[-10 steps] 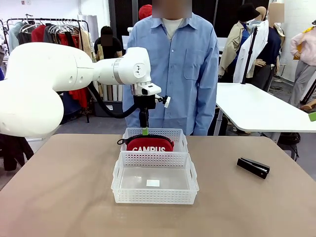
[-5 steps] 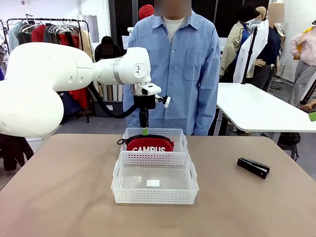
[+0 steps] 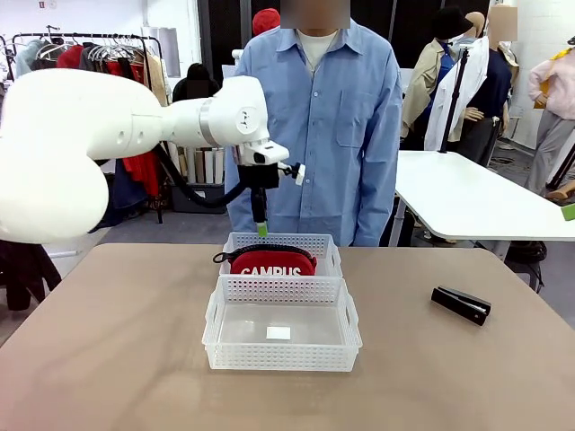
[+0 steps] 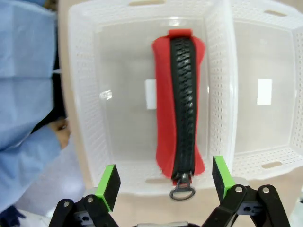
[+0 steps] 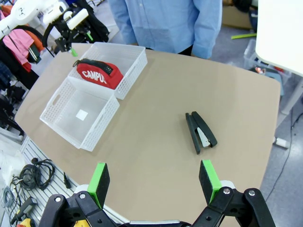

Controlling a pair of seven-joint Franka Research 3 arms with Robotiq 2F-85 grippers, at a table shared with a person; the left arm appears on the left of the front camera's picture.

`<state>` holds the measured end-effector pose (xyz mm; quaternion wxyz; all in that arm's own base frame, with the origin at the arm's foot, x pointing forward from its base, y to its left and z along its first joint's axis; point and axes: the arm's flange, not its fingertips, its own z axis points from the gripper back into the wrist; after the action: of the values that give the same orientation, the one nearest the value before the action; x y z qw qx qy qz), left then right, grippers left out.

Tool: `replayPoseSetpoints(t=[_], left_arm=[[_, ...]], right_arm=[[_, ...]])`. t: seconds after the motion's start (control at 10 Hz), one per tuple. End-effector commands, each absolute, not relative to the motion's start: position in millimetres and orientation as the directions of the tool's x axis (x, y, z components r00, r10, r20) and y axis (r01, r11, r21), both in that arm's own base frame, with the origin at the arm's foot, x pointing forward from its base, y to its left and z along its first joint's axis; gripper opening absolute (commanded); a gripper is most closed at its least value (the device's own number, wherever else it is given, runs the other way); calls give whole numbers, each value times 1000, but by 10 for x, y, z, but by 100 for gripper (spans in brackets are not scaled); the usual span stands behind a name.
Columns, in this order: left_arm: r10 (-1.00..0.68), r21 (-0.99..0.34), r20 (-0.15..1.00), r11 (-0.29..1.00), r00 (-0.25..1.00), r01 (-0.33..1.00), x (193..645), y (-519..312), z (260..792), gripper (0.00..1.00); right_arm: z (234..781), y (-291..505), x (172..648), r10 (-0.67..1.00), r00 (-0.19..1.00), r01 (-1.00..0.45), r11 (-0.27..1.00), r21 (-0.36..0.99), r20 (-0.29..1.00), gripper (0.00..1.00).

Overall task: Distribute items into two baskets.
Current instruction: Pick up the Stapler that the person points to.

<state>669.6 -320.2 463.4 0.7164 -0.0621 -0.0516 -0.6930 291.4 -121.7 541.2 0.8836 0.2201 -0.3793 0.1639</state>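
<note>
Two baskets (image 3: 280,357); tan table (image 3: 108,359); clothes rack (image 3: 99,52)

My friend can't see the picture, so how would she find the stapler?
Start at the brown table, with two white baskets in its middle. To the picture's right of them in the front view, the stapler lies alone on the bare tabletop. It is slim and black, unlike the red pouch in the far basket.

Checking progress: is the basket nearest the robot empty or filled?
Empty: that basket shows only a white label; the stapler lies on the table.
</note>
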Motion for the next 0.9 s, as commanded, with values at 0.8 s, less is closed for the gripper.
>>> replayPoseSetpoints(t=[0.8], left_arm=[[-726,-82,458,540,513,838,5197,-769,5447,100]], right_arm=[[5414,-1227,2911,117,652,-466,841,274,749,100]])
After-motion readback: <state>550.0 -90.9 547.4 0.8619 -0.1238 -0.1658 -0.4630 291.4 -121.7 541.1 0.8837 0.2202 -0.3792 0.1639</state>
